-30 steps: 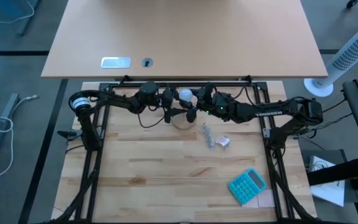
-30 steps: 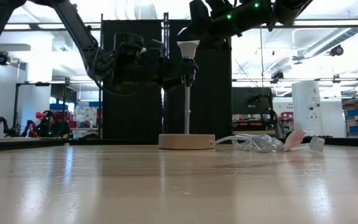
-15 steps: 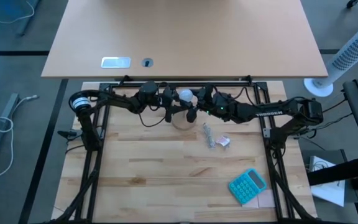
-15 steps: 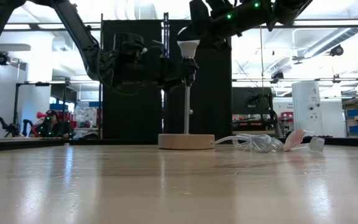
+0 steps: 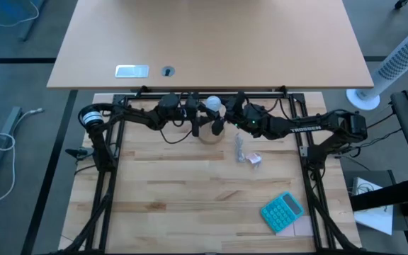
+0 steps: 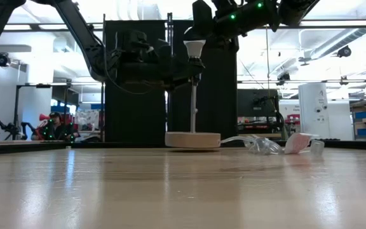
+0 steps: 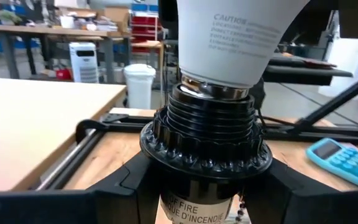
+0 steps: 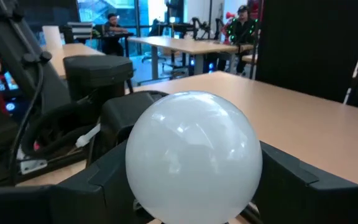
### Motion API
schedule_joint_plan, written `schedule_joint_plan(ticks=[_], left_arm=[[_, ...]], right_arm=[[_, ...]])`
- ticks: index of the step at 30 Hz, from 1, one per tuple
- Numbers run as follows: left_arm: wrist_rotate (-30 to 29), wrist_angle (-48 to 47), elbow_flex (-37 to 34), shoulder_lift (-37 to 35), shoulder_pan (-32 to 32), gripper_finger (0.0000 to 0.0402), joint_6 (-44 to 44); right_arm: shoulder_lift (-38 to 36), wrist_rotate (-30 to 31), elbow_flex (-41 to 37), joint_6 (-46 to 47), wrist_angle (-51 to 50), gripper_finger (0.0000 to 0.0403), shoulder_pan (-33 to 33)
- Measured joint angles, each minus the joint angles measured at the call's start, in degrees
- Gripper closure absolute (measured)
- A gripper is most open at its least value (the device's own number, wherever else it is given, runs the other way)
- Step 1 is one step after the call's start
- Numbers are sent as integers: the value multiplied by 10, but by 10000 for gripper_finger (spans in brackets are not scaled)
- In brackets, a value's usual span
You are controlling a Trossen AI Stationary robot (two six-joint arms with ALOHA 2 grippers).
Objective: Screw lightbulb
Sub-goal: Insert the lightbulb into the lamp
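Observation:
The white lightbulb (image 6: pixel 194 48) stands neck down in the black socket (image 7: pixel 205 140) atop a thin pole (image 6: pixel 192 102) on the tan wooden disc (image 6: pixel 192 139). The disc hangs slightly tilted just off the table near the far edge (image 5: pixel 207 135). My left gripper (image 5: pixel 196 122) comes from the left and is shut on the socket. My right gripper (image 5: pixel 222 117) comes from the right and is shut on the bulb's dome (image 8: pixel 193 155). The bulb also shows in the high view (image 5: pixel 212 105). My left gripper pinches the black socket between its two fingers (image 7: pixel 120 183), just below the ribbed collar (image 7: pixel 205 155). The fingers come level from the table's left. The socket stands upright on its pole. My right gripper pinches the bulb's round dome (image 8: pixel 166 186) between its two fingers (image 8: pixel 291 180), one on each side. It comes from the table's right, at the height of the bulb's top. The bulb sits upright, its neck (image 7: pixel 219 90) in the socket.
A crumpled clear wrapper with cord (image 5: pixel 245 152) lies on the table right of the disc, and shows in the low view (image 6: pixel 269 145). A teal calculator (image 5: pixel 282 211) lies near the right front. A second tabletop (image 5: pixel 211 42) stands beyond the far edge.
The lamp, with its disc, pole and bulb, has lifted just off the table and moved a little toward the table's far edge, and both grippers have gone with it, the right still shut and the left newly shut. The wrapper and cord have been dragged the same way.

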Motion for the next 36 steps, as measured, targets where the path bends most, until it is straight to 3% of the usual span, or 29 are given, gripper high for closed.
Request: schedule_joint_plan(ticks=[4, 18, 24, 36], left_arm=[[-42, 5, 0, -3, -11, 235, -13], [-288, 0, 14, -5, -72, 235, 15], [-312, 1, 14, -6, -78, 235, 9], [-268, -7, 14, -10, -76, 235, -4]], right_arm=[[0, 1, 0, -7, 7, 160, -3], [0, 21, 1, -7, 16, 157, -9], [-4, 21, 1, -20, 18, 158, -9], [-5, 1, 0, -14, 14, 141, -8]])
